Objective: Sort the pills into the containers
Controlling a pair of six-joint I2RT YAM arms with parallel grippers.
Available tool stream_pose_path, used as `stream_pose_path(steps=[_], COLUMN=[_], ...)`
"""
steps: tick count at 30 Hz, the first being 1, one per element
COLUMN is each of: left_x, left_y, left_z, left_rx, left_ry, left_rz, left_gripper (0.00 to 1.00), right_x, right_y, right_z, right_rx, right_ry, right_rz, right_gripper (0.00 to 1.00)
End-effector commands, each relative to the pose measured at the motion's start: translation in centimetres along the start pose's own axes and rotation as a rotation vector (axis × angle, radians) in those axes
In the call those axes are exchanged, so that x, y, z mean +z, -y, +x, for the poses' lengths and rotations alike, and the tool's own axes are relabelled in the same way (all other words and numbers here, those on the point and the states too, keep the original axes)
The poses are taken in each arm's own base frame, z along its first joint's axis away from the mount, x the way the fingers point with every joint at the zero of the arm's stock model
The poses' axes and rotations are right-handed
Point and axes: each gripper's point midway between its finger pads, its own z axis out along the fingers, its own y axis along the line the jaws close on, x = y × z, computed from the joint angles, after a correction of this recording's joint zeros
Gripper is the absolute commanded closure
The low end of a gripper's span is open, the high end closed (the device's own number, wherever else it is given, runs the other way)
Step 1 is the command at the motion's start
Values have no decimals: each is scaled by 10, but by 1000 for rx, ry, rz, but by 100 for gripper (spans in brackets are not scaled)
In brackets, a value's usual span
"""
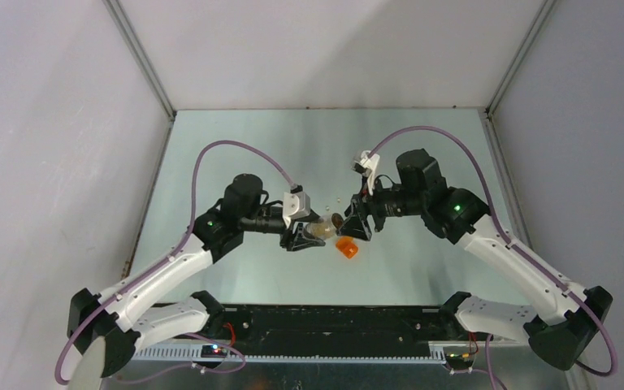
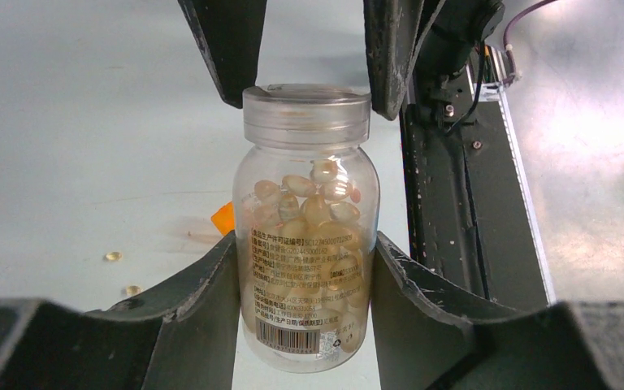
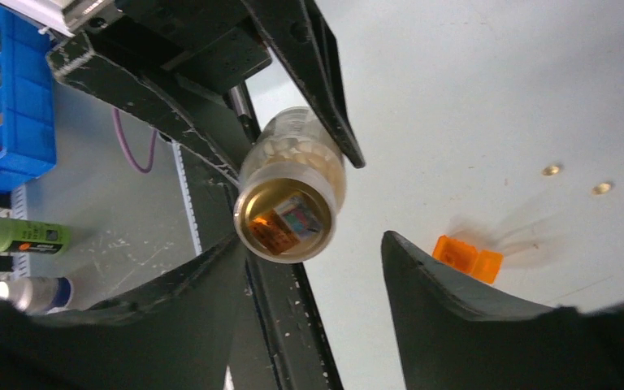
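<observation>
My left gripper (image 1: 305,236) is shut on the pale see-through vial (image 1: 320,231), held on its side above the table. In the left wrist view the vial (image 2: 309,244) is full of tan pills and sits between my fingers (image 2: 203,309). My right gripper (image 1: 356,221) is open, its jaws loosely either side of the vial's cap (image 3: 288,207). The right fingers (image 2: 227,49) flank the cap in the left wrist view. The orange box (image 1: 346,247) lies on the table just below, and also shows in the right wrist view (image 3: 467,257). Loose pills (image 3: 551,171) (image 2: 113,256) lie on the table.
The black base rail (image 1: 333,325) runs along the near edge. Enclosure walls close in the table on the left, right and back. Off the table, the right wrist view shows a blue bin (image 3: 16,97) and a green cylinder (image 3: 20,234).
</observation>
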Motion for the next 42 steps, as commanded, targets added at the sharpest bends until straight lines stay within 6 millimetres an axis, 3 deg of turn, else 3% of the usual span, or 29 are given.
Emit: stream_pose_path(steps=[1, 6, 11, 16, 19, 21, 23, 29, 33, 37, 41, 42], left_x=[-1, 0, 0, -1, 0, 0, 1, 1, 1, 1, 2, 2], left_y=[6, 5, 3, -3, -4, -5, -5, -4, -3, -4, -10, -15], left_z=[-20, -21, -20, -19, -17, -16, -15, -17, -18, -17, -12, -10], left_rx=[72, 82, 88, 98, 96, 91, 90, 93, 94, 96, 98, 98], left_ry=[29, 26, 24, 23, 18, 14, 12, 16, 16, 11, -4, -18], left_rz=[44, 44, 34, -4, -8, -7, -8, -9, -9, -17, -54, -83], left_gripper=[99, 100, 100, 100, 100, 100, 100, 100, 100, 100, 100, 100], right_x=[7, 18, 23, 17, 12, 10, 8, 9, 11, 15, 33, 36], right_y=[5, 12, 32, 50, 36, 4, -9, -14, -8, 4, 9, 10], right_z=[-23, -31, -38, -34, -37, -38, -37, -10, 5, 3, 2, -4], right_rx=[-21, 39, 156, 261, 251, 224, 210, 129, 71, 123, 267, 311], right_ry=[67, 105, 151, 164, 163, 137, 121, 17, -36, -26, -1, 30], right_rz=[44, 97, 210, 323, 236, 43, -40, -79, -41, 23, 32, 46], right_gripper=[37, 39, 43, 41, 18, 11, 9, 8, 12, 25, 57, 60])
